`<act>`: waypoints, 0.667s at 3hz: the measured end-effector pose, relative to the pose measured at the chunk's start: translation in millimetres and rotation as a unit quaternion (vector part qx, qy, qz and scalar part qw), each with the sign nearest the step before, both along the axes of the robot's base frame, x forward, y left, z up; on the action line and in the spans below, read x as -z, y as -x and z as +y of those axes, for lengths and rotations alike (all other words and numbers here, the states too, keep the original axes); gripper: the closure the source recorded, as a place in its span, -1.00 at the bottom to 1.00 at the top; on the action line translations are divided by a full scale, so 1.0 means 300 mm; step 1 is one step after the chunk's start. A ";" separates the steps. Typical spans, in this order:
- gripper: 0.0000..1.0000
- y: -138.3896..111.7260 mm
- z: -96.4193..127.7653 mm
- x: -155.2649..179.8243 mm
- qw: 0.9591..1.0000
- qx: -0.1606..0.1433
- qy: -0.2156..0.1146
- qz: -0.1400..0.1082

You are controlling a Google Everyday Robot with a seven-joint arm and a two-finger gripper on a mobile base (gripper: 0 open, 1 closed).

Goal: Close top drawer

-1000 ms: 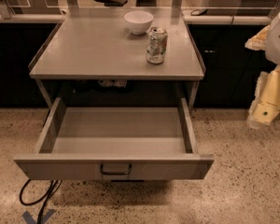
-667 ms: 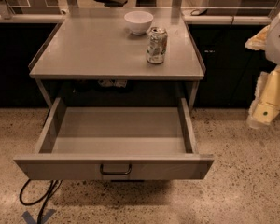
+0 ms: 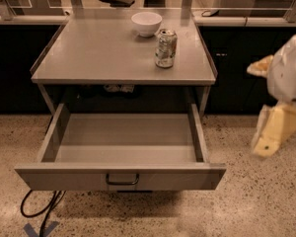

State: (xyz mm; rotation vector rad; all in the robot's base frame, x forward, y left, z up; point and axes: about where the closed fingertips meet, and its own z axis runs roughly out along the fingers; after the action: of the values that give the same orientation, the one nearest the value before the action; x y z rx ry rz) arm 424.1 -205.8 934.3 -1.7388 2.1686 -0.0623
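Underfoot, a speckled terrazzo floor point(image 3: 246, 201) fills the foreground, with a black cable point(image 3: 37, 209) looping at lower left beside a blue tape mark point(image 3: 39, 228). Just above, the top drawer point(image 3: 121, 177) stands pulled far out from under the counter point(image 3: 103, 58). Its flat grey-beige front panel is nearest, with a small dark wire handle point(image 3: 122, 179) at its centre, and its smooth metal bottom is in plain sight. Off to the right, well apart from the drawer and above the floor, hangs the cream-coloured gripper point(image 3: 272, 131); it is wide open. Farther back, on the matte grey counter, a silvery drink can point(image 3: 166, 48) stands upright with a round white bowl point(image 3: 146, 22) behind it. Dark cabinets point(image 3: 237, 68) line the rear.
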 end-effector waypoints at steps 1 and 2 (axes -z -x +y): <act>-1.00 0.016 0.029 0.260 0.999 -0.011 -0.029 0.014; -1.00 0.030 0.041 0.599 0.997 -0.008 -0.059 0.052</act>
State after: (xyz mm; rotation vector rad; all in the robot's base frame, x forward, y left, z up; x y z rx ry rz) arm 415.1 -193.5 754.5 -1.7285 2.1824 0.1612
